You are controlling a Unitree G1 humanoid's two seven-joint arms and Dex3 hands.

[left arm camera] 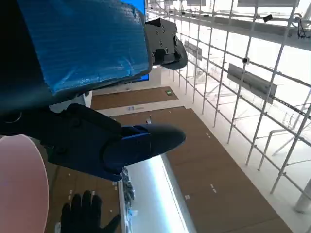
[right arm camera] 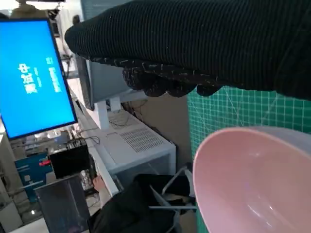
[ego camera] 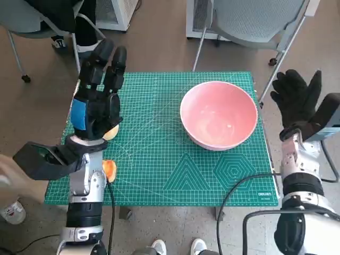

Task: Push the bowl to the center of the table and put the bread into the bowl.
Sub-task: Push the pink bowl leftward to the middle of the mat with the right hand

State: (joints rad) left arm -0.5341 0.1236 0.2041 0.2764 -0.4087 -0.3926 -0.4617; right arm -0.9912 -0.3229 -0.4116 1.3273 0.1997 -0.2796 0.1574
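Observation:
A pink bowl (ego camera: 218, 114) sits empty on the right half of the green cutting mat (ego camera: 159, 159); its rim also shows in the left wrist view (left arm camera: 19, 189) and the right wrist view (right arm camera: 252, 179). The bread (ego camera: 109, 170) is an orange-brown piece near the mat's left front edge, mostly hidden behind my left forearm. My left hand (ego camera: 100, 95) is raised above the mat's left side, fingers spread, holding nothing. My right hand (ego camera: 298, 101) hovers off the mat's right edge beside the bowl, fingers spread and empty; it also appears in the left wrist view (left arm camera: 85, 213).
A grey chair (ego camera: 260, 26) stands behind the table at the right, another chair (ego camera: 32, 21) at the back left with a person's dark clothing. A black cable (ego camera: 239, 186) loops over the mat's front right corner. Shoes (ego camera: 175, 247) show below the front edge.

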